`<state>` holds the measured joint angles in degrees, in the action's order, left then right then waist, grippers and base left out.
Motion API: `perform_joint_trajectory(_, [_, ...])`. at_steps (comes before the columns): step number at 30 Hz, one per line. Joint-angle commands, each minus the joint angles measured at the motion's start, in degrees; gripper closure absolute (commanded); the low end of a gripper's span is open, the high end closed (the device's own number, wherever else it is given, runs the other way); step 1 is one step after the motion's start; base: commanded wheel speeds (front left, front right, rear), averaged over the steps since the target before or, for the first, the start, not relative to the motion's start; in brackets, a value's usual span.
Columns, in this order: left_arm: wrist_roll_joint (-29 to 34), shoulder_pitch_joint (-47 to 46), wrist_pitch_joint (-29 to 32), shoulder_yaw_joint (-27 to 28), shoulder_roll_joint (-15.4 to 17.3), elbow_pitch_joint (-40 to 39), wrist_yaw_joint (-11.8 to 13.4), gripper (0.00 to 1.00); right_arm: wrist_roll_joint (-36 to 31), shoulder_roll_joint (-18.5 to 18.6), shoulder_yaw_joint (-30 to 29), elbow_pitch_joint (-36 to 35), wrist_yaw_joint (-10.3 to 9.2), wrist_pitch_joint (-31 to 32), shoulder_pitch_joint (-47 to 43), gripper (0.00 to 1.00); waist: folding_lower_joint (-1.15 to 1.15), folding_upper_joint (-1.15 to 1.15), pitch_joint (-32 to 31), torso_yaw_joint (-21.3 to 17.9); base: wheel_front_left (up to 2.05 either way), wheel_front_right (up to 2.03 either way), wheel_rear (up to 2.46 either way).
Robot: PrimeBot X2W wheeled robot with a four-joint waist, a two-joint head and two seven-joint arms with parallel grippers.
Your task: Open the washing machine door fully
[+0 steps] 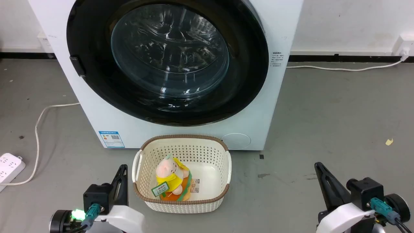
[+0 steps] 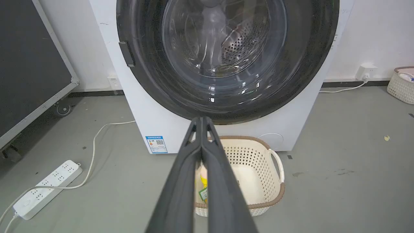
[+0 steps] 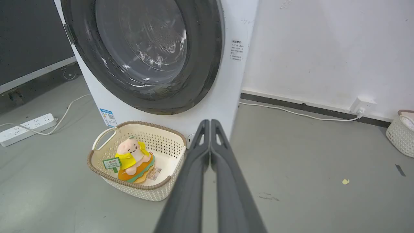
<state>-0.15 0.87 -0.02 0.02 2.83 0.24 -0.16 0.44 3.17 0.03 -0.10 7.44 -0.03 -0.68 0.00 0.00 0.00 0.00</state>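
Both your grippers sit low over the grey floor [image 1: 323,113], well short of the machine. Your left gripper [image 1: 123,167] and right gripper [image 1: 318,165] each have their fingers pressed together on nothing. Between them, nearer the left one, a cream perforated basket [image 1: 181,138] stands just before the base of the washing machine [image 1: 97,106], with a plush toy [image 1: 170,177] inside. Above it the washing machine door [image 1: 249,64] lies closed, flush in the white front, with a small black tab [image 1: 78,65] on its left rim. A power strip [image 1: 9,165] and white cable [image 1: 37,129] lie on the floor left of the machine.
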Motion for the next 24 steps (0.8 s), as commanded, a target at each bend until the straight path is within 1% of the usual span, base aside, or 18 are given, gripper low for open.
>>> perform_joint_trajectory(1, [0.15,-0.87,0.02,-0.02,0.05,-0.24,0.16,1.0,-0.44,-0.29,-0.03,0.1,0.05,0.03,0.68,1.0,0.0,0.0,0.0,0.0,0.0,0.0,0.0])
perform_joint_trajectory(24, [0.15,-0.87,0.02,-0.02,0.05,-0.24,0.16,1.0,-0.44,-0.29,-0.03,0.1,0.05,0.03,0.68,1.0,0.0,0.0,0.0,0.0,0.0,0.0,0.0])
